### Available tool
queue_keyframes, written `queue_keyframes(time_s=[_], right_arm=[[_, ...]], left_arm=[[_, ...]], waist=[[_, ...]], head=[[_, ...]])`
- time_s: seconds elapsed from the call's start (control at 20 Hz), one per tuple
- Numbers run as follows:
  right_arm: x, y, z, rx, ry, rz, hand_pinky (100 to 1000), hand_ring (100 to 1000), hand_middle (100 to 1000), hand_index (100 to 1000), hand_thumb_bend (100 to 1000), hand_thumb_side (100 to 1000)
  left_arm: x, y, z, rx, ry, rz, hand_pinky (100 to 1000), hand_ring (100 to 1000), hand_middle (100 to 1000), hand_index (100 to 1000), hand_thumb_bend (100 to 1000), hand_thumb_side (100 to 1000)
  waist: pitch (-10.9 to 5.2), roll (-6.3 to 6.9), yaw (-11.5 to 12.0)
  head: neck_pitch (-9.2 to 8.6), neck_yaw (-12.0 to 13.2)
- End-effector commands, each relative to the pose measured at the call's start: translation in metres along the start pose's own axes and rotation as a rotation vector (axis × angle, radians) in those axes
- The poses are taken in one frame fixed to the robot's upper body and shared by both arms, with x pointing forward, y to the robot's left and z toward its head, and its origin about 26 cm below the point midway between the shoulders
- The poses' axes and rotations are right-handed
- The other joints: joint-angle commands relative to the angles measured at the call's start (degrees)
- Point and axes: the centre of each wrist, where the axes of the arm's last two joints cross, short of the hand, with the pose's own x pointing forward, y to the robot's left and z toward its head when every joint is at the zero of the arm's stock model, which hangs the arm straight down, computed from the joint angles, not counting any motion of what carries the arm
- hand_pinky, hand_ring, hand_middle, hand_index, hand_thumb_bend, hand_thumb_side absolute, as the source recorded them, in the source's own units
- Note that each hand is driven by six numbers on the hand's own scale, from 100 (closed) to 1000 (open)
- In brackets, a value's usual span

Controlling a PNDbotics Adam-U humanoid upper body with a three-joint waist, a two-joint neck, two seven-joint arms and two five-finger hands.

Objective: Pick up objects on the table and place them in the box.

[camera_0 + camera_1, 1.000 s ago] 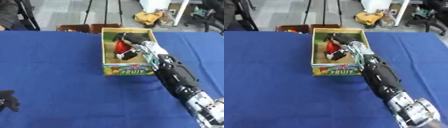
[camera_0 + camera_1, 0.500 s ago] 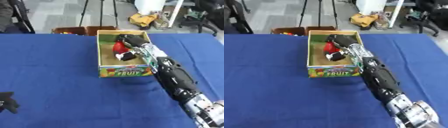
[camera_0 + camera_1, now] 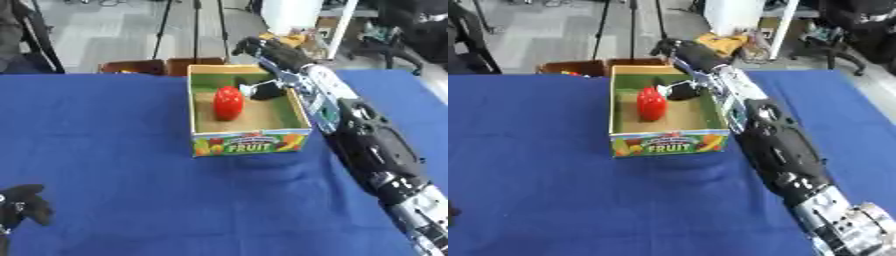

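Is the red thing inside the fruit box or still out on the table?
Inside. The red thing lies on the box floor, walls all around it.

I can't tell what the small dark thing (image 3: 265, 90) in the box (image 3: 249, 142) is. My left hand (image 3: 22, 207) is cut off at the picture's bottom-left corner.

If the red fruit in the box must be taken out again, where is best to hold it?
Probably from above, fingers across the middle of the red fruit: it sits upright on the floor of the box, whose walls block side approaches.
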Motion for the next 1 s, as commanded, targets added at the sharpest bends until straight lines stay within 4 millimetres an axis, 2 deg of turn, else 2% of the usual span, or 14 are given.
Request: queue_keyframes(time_s=[0.05,0.2,0.25,0.3,0.4,0.45,0.6,0.8,0.85,0.9,0.95,1.0], right_arm=[[0.003,-0.011,0.013,-0.031,-0.099,0.041,624,867,864,902,148,366],[0.008,-0.001,0.031,0.013,-0.181,0.033,654,880,866,902,145,343],[0.008,0.001,0.037,0.015,-0.200,0.021,648,875,859,888,100,402],[0.009,0.002,0.043,0.009,-0.216,0.006,644,873,858,885,100,504],[0.010,0.002,0.055,-0.020,-0.243,-0.029,634,866,854,885,100,529],[0.010,0.002,0.061,-0.031,-0.256,-0.045,635,864,852,888,100,566],[0.017,0.003,0.075,-0.069,-0.278,-0.097,629,851,841,882,100,548],[0.034,-0.011,0.079,-0.105,-0.292,-0.142,630,850,840,881,100,553],[0.040,-0.014,0.078,-0.109,-0.304,-0.154,627,841,829,872,100,603],[0.047,-0.018,0.077,-0.109,-0.317,-0.165,628,841,829,872,100,615],[0.052,-0.022,0.077,-0.108,-0.326,-0.174,632,841,828,873,100,631],[0.057,-0.026,0.077,-0.106,-0.336,-0.183,632,841,828,873,100,632]], left_arm=[[0.000,0.010,0.001,0.042,-0.003,-0.026,562,386,466,680,638,967],[-0.003,0.013,0.004,0.060,0.009,-0.039,561,385,466,680,636,970],[-0.004,0.014,0.005,0.064,0.012,-0.042,561,385,465,679,634,971],[-0.004,0.014,0.006,0.066,0.015,-0.044,561,384,464,677,633,972],[-0.005,0.014,0.005,0.065,0.014,-0.046,561,384,464,676,631,971],[-0.005,0.013,0.005,0.062,0.014,-0.045,560,383,462,673,629,970],[-0.003,0.009,0.002,0.041,0.005,-0.039,557,375,455,666,613,955],[0.001,0.004,-0.007,-0.001,-0.002,-0.049,554,370,452,661,600,950],[0.004,0.002,-0.009,-0.019,-0.011,-0.058,521,319,404,631,590,888],[0.008,-0.001,-0.014,-0.049,-0.019,-0.071,517,312,396,623,611,873],[0.011,-0.004,-0.020,-0.076,-0.027,-0.086,514,308,392,617,736,810],[0.015,-0.008,-0.026,-0.107,-0.036,-0.101,514,309,392,618,756,801]], waist=[[-0.66,0.39,-1.5],[-0.46,0.45,-3.7],[-0.37,0.50,-4.5],[-0.28,0.58,-5.2],[-0.14,0.78,-6.2],[-0.16,0.85,-6.4],[-0.37,1.03,-6.6],[-0.64,1.16,-6.7],[-0.95,1.23,-6.9],[-1.17,1.27,-7.0],[-1.27,1.28,-7.1],[-1.33,1.28,-7.2]], head=[[0.55,3.1],[0.54,4.2],[0.58,4.5],[0.60,4.8],[0.67,5.2],[0.75,5.3],[0.96,5.1],[1.50,5.2],[1.59,5.6],[1.74,5.9],[1.78,6.1],[1.74,6.1]])
